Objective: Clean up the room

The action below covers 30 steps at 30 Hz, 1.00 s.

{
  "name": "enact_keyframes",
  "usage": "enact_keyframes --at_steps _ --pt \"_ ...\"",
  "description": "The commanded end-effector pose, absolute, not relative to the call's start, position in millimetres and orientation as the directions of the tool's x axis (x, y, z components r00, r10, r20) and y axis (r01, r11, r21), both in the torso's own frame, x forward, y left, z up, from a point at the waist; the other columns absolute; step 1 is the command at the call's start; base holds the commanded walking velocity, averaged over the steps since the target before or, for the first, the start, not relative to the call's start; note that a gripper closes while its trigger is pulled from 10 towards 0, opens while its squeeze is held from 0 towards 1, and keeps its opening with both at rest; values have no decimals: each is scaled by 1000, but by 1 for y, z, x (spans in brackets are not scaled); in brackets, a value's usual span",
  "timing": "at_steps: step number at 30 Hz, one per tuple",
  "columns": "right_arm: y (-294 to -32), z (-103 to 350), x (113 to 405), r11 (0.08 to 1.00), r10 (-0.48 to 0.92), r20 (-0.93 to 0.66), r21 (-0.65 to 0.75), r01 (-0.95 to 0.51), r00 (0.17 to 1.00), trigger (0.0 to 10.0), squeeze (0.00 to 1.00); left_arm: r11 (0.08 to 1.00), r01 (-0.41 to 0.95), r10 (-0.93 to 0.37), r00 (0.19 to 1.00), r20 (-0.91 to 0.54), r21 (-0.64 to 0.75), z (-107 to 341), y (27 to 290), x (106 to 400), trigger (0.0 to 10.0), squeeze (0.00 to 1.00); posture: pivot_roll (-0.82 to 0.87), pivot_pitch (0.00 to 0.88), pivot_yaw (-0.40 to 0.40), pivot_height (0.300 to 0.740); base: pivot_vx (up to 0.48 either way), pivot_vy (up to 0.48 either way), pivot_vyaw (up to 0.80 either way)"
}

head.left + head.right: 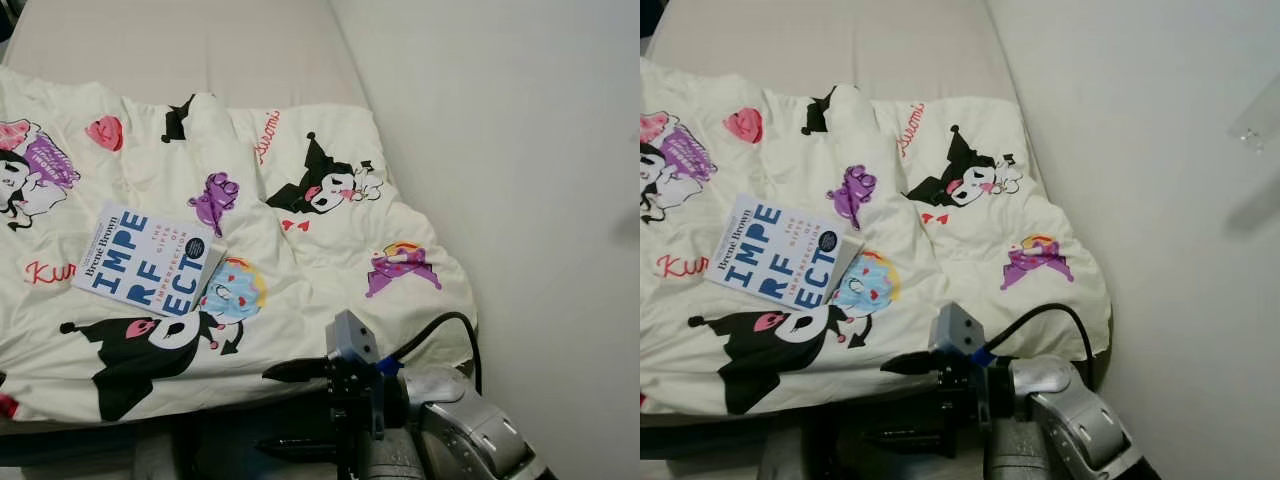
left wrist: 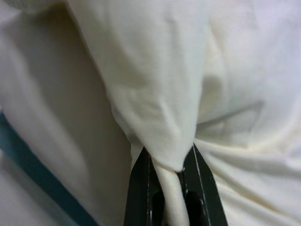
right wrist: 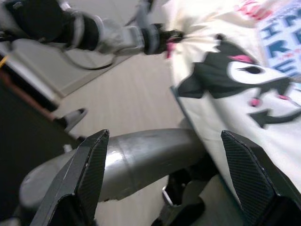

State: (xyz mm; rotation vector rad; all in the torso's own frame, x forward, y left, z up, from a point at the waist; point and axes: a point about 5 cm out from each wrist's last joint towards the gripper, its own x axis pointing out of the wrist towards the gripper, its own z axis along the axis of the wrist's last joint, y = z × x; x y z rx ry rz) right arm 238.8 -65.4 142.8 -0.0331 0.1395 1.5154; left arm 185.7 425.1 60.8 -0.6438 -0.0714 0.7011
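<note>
A cream blanket (image 1: 330,260) printed with cartoon figures lies rumpled across the bed. A white and blue book (image 1: 150,258) rests on the blanket's left part. My right gripper (image 1: 263,410) is open, low at the bed's near edge, with its fingers pointing left and nothing between them. In the left wrist view my left gripper (image 2: 169,157) is shut on a pinched fold of the blanket (image 2: 155,94). The right wrist view shows the left arm (image 3: 108,35) holding the blanket's edge (image 3: 197,33) off to the left, beyond the right gripper's wide-apart fingers (image 3: 91,165).
The bare mattress (image 1: 200,50) runs beyond the blanket at the far end. A white wall (image 1: 520,200) closes the bed's right side. Grey floor (image 3: 127,94) lies beside the bed. A black cable (image 1: 455,325) loops over my right wrist.
</note>
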Motion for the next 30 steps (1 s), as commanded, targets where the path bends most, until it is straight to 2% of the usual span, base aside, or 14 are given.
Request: enact_keyframes --at_steps 1,2,3,5,7,10,16,21,22,23,24,27,30 --pt "-69 137 239 82 990 -123 73 -994 73 10000 0 535 -652 702 697 -147 -537 57 439 154 0 0 -97 373 -65 570 0 0 0" --pt "-68 136 239 85 990 -123 72 -994 76 10000 0 518 -683 728 668 -154 -514 51 442 136 0 0 -97 373 -65 570 0 0 0" --pt "-68 136 239 85 990 -123 72 -994 76 10000 0 518 -683 728 668 -154 -514 51 442 136 0 0 -97 373 -65 570 0 0 0" --pt "-67 136 236 73 989 -132 84 -994 62 10000 0 490 -735 771 616 -160 -468 40 441 102 0 0 -84 370 -58 570 0 0 0" --pt "-66 136 234 65 989 -136 92 -994 53 10000 0 474 -765 791 588 -171 -436 32 438 82 0 0 -79 366 -53 570 0 0 0" --pt "-66 136 233 62 989 -136 94 -994 49 10000 0 453 -787 807 561 -182 -418 26 435 67 0 0 -79 366 -53 570 0 0 0" --pt "-65 134 232 50 989 -146 86 -995 37 10000 0 452 -805 812 550 -197 -384 20 427 55 0 0 -70 358 -50 570 0 0 0" --pt "-65 133 233 49 988 -152 76 -996 37 10000 0 462 -812 807 552 -212 -356 18 425 58 0 0 -71 356 -50 570 0 0 0" --pt "-65 132 233 53 987 -153 72 -996 41 10000 0 470 -814 804 555 -215 -343 18 424 61 8706 0 -72 351 -49 570 0 0 0" --pt "-65 132 233 53 987 -153 72 -996 41 10000 0 470 -814 804 555 -215 -343 18 424 61 8706 0 -72 351 -49 570 0 0 0" --pt "-65 132 233 56 987 -155 70 -996 45 10000 0 473 -817 807 552 -212 -329 20 426 65 10000 0 -71 350 -47 570 0 0 0" --pt "-65 131 234 61 986 -159 66 -996 50 10000 0 467 -823 814 543 -206 -323 23 427 67 10000 0 -71 350 -47 570 0 0 0" --pt "-65 130 234 67 985 -160 66 -996 56 10000 0 415 -846 859 485 -162 -334 33 437 65 10000 0 -69 342 -40 570 0 0 0"
